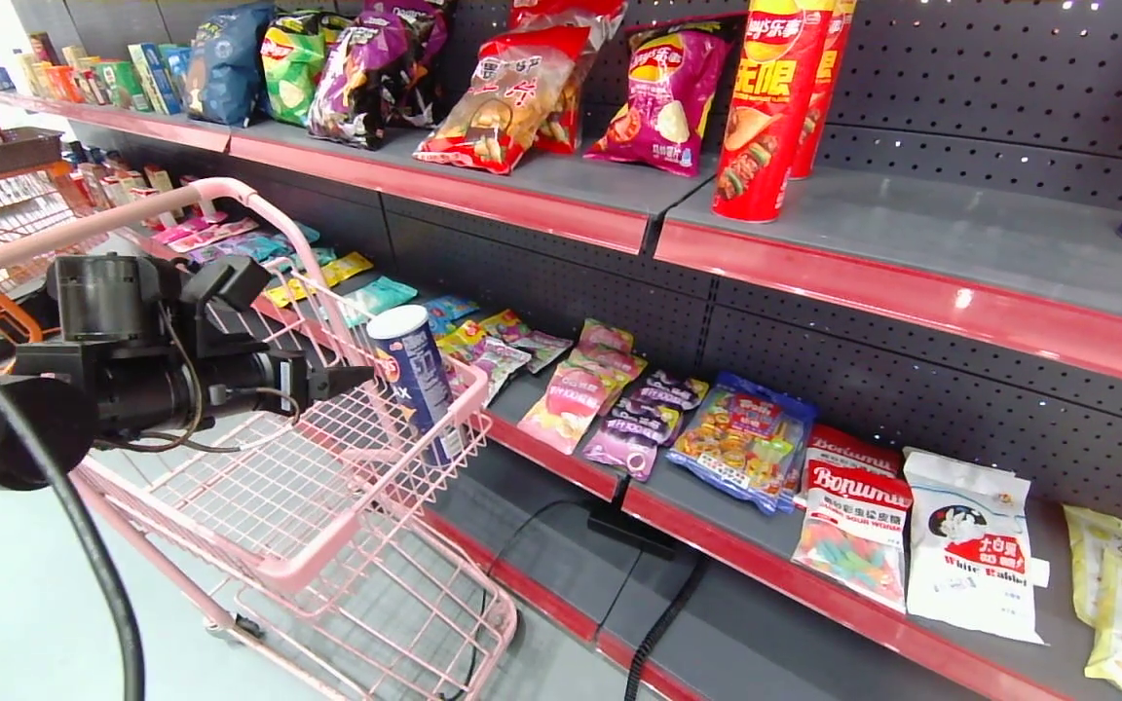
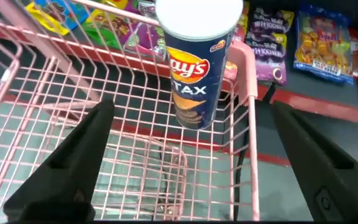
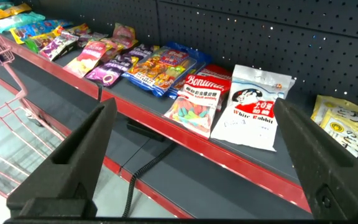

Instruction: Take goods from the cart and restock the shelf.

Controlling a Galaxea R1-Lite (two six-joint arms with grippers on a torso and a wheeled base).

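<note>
A blue chip can [image 1: 415, 382] with a white lid stands upright in the pink cart [image 1: 327, 506], in the basket corner nearest the shelf. My left gripper [image 1: 352, 375] hangs over the basket just short of the can, level with its upper part. In the left wrist view the can [image 2: 196, 74] stands ahead of the left gripper [image 2: 192, 104], whose black fingers [image 2: 79, 155] are spread wide and hold nothing. My right gripper [image 3: 194, 102] is open and empty, facing the lower shelf [image 3: 241, 165] with its candy bags.
The upper shelf [image 1: 912, 234] holds chip bags [image 1: 663, 92] and tall red cans [image 1: 770, 107], with bare grey board to their right. Candy packets [image 1: 741, 438] and a white bag [image 1: 970, 545] lie on the lower shelf. A black cable [image 1: 658, 623] runs along the bottom board.
</note>
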